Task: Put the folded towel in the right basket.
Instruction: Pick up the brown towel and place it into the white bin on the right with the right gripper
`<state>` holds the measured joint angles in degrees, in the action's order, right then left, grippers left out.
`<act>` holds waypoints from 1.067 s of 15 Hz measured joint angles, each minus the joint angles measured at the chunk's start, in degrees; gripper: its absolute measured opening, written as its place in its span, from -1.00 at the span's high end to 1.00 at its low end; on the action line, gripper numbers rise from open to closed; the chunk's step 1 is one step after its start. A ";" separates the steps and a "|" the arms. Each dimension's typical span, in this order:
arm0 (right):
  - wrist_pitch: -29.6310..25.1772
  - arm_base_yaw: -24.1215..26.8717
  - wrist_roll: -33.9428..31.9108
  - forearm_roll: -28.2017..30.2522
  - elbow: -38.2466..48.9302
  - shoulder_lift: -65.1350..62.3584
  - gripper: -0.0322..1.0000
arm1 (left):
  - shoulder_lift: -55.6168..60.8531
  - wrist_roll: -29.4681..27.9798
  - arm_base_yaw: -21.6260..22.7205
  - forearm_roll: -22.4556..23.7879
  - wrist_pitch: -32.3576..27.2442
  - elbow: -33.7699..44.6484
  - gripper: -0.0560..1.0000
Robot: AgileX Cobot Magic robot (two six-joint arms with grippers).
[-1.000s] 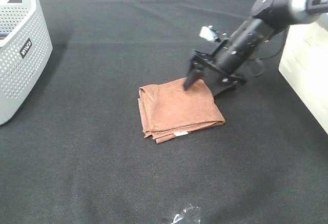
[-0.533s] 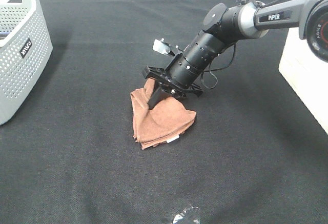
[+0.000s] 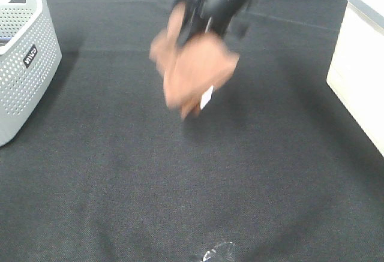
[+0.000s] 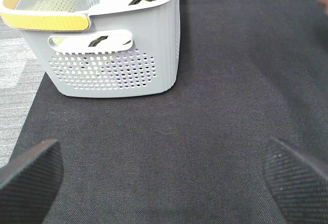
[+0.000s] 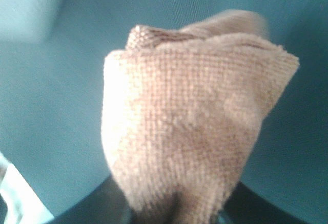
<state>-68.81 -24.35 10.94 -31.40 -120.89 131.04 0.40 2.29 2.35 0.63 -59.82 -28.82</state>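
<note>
The folded brown towel (image 3: 195, 70) hangs in the air above the black table, blurred by motion, with a white label at its lower edge. My right gripper (image 3: 201, 19) is shut on the towel's top and sits high near the frame's top middle. In the right wrist view the towel (image 5: 197, 126) fills the middle of the picture and partly hides the fingers. The right basket (image 3: 360, 64), pale cream, stands at the right edge. My left gripper (image 4: 164, 178) is open and empty, its two fingers (image 4: 28, 175) low over the table near the grey basket.
A grey perforated basket (image 3: 24, 58) stands at the left edge; in the left wrist view this basket (image 4: 110, 55) holds dark and blue items. A crumpled bit of clear plastic (image 3: 217, 253) lies at the front edge of the black table (image 3: 180, 184).
My right gripper closed on the towel, bunched it, and has lifted it off the table, up and toward the back. The left arm has not visibly moved.
</note>
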 joint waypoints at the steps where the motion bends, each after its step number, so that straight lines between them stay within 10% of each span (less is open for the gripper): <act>1: -0.17 3.27 -1.03 2.75 -0.52 -7.73 0.44 | 0.00 0.00 0.00 0.00 0.00 0.00 -0.98; 8: -0.40 38.22 -4.01 17.48 1.43 -31.28 0.44 | 0.00 0.00 0.00 0.00 0.00 0.00 -0.98; 13: 3.72 44.35 -2.92 24.06 20.11 -30.19 0.41 | 0.00 0.00 0.00 0.00 0.00 0.00 -0.98; 15: 8.59 44.35 -2.69 24.24 25.38 -30.19 -0.58 | 0.00 0.00 0.00 0.00 0.00 0.00 -0.98; 16: 9.11 44.35 -2.46 24.52 25.67 -30.19 -0.78 | 0.00 0.00 0.00 0.00 0.00 0.00 -0.98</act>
<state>-59.70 20.00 8.48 -6.88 -95.23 100.84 0.40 2.29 2.35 0.63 -59.82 -28.82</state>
